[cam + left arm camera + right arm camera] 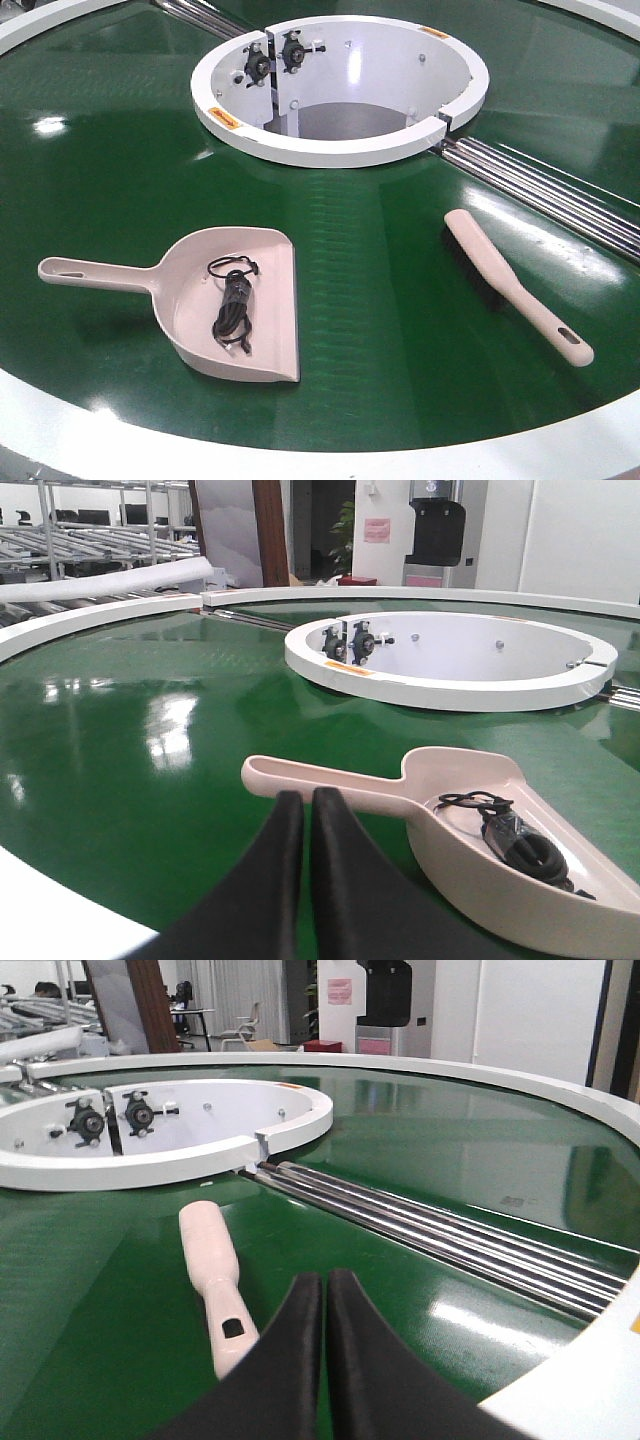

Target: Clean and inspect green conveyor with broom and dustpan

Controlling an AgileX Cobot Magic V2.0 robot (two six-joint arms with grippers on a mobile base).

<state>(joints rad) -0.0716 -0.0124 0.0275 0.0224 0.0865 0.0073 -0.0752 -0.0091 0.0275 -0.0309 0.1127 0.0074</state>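
Pale pink-beige plastic broom (215, 1280) handle pointing back at right gripper (325, 1305), just left; black fingers (295, 1360) clenched, holding nothing.

Glossy green conveyor (380, 260), matt plastic dustpan (195, 300) and broom (520, 290), shiny metal rails (560, 195)

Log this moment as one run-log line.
left claw shut, empty | right claw shut, empty | dustpan, broom on conveyor

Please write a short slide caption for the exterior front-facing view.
Dustpan holding a coiled black cable and broom lie apart on the green conveyor.
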